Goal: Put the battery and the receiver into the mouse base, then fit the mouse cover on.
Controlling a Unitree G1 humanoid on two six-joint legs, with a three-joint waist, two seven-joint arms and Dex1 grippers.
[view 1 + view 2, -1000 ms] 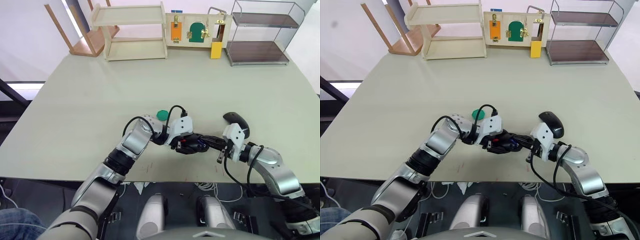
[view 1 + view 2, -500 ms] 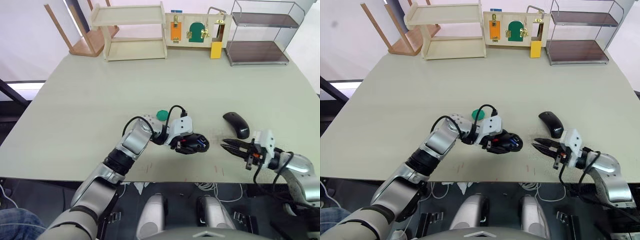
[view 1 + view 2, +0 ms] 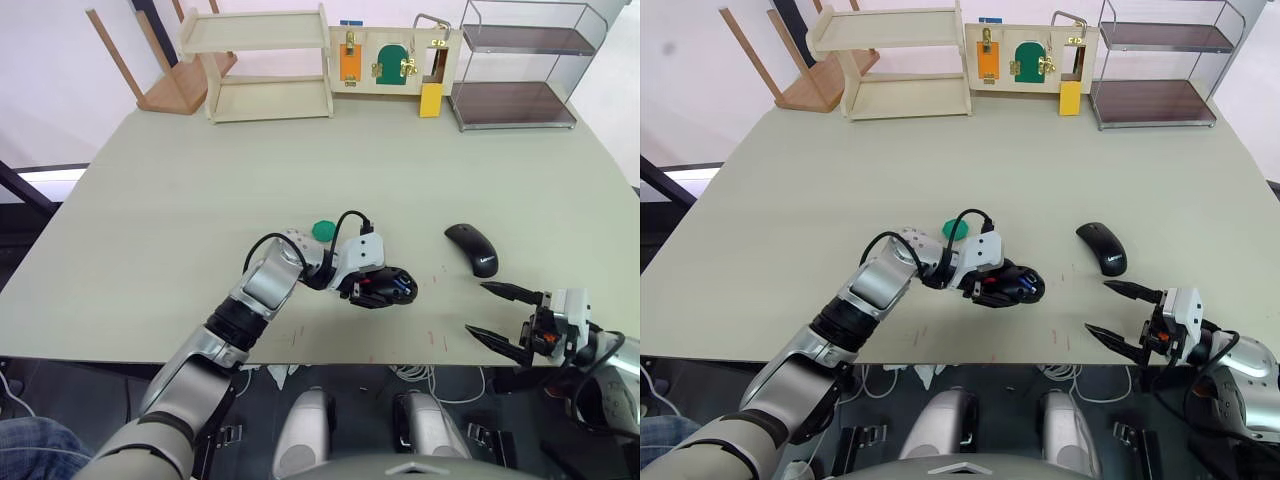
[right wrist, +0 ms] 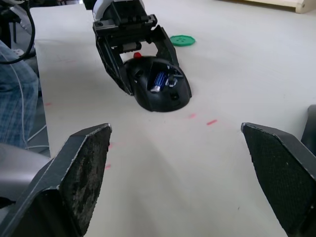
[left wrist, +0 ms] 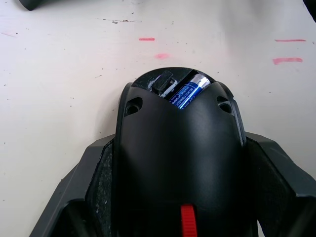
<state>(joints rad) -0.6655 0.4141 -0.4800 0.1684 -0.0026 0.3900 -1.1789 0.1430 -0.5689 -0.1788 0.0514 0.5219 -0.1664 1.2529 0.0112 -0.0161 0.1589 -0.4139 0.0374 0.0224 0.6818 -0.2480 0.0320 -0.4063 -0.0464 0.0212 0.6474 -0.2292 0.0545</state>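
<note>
- The left gripper (image 3: pixel 372 287) is closed around the mouse base (image 3: pixel 385 287), with 1 finger on each side of it; the base rests on the table (image 3: pixel 200 200) near the front edge.
- In the left wrist view the battery (image 5: pixel 186 92) lies inside a hollow at the far end of the base, with its blue label and silver end visible.
- The receiver (image 5: pixel 163 82), a small dark block, sits in the slot just beside the battery, touching the rim of the base.
- A red part (image 5: pixel 187 222) is visible on the base between the 2 fingers of the gripper.
- The right gripper (image 3: pixel 500 315) is near the front right edge of the table, with its 2 fingers spread wide and nothing between them.
- The mouse cover (image 3: pixel 472 248) lies on the table, to the right of the base and apart from it, and beyond the right gripper.
- A green disc (image 3: pixel 323 229) lies on the table just behind the left arm.
- Some short red marks (image 4: pixel 211 121) are on the table surface near the base.
</note>
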